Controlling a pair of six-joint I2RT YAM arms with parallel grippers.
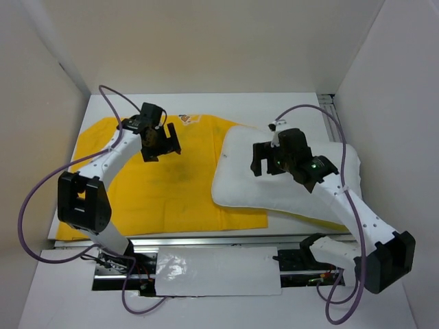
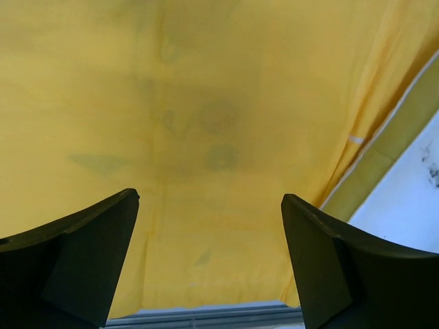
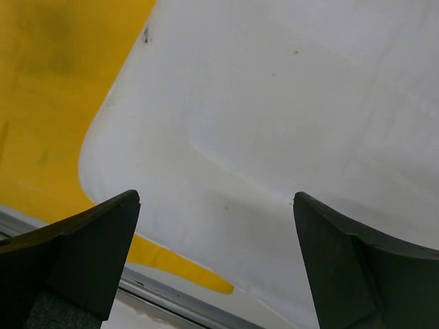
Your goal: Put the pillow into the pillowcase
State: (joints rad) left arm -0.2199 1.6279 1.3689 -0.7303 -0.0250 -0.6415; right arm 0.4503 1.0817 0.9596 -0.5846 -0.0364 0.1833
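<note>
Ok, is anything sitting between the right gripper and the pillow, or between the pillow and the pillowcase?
Nothing visible. The open right gripper hangs right over the pillow with no object between them. The pillow's left edge overlaps the pillowcase, which lies flat, and nothing else sits between the two.

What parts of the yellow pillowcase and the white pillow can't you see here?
Top view: the right end of the pillowcase is hidden under the pillow.
Top view: the right arm covers part of the pillow.
Left wrist view: the pillowcase's picture shows only as faint blotches, too dim to read.
Right wrist view: the pillow runs off the top and right edges.
No view shows which end of the pillowcase is open.
</note>
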